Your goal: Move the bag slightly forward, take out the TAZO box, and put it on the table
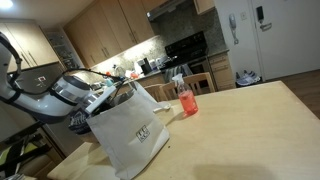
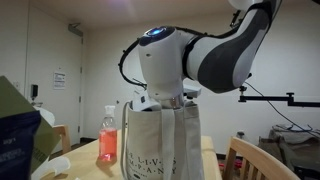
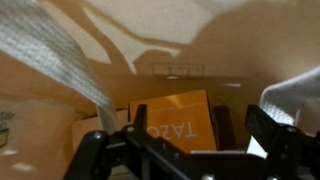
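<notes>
tazo box (image 3: 178, 118) sits down inside the bag (image 1: 132, 132), orange face toward the wrist camera, lettering upside down in that view. it's straight ahead of the hand (image 3: 185, 148), roughly centred between the two fingers (image 3: 92, 155), deeper in the bag than them and not touched. its long axis looks to run up-down in the wrist view, slightly skewed, so the jaws straddle the short width. my read: decent line for a pinch, mostly needs more descent, maybe a small wrist twist to square up.

hand is spread wide, holding nothing.

a bag strap (image 3: 60, 60) crosses the upper left of the wrist view, right down to the left finger. in both exterior views the hand is dipped into the bag mouth and the bag stands upright on the desk (image 1: 250, 130). red bottle (image 1: 186, 100) is just beside the bag. blue snack bag (image 2: 20, 140) is off to the side, near that camera.

risk as i see it: a finger snags the strap, or the light bag lifts with the box.
</notes>
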`<state>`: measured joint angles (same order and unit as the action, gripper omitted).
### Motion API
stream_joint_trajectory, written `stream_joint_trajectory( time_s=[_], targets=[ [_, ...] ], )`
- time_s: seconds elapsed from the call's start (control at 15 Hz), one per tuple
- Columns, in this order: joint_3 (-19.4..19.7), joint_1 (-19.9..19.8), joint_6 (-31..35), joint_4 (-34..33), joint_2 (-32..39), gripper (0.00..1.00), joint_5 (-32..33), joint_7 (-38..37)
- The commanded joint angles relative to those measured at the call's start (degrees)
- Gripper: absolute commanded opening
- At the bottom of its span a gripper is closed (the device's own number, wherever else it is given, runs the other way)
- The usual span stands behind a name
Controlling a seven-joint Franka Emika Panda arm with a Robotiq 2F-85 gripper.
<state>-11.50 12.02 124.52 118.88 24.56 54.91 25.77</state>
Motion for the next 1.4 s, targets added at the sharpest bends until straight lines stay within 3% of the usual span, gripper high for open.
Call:
stream_joint_trajectory(
  time_s=[0.0, 1.33],
  targets=[
    [-0.2, -0.1, -0.2, -0.1, 0.0, 1.00, -0.1, 0.1],
    [0.1, 1.2, -1.3, -2.4, 0.1, 1.00, 1.4, 0.1]
  ],
)
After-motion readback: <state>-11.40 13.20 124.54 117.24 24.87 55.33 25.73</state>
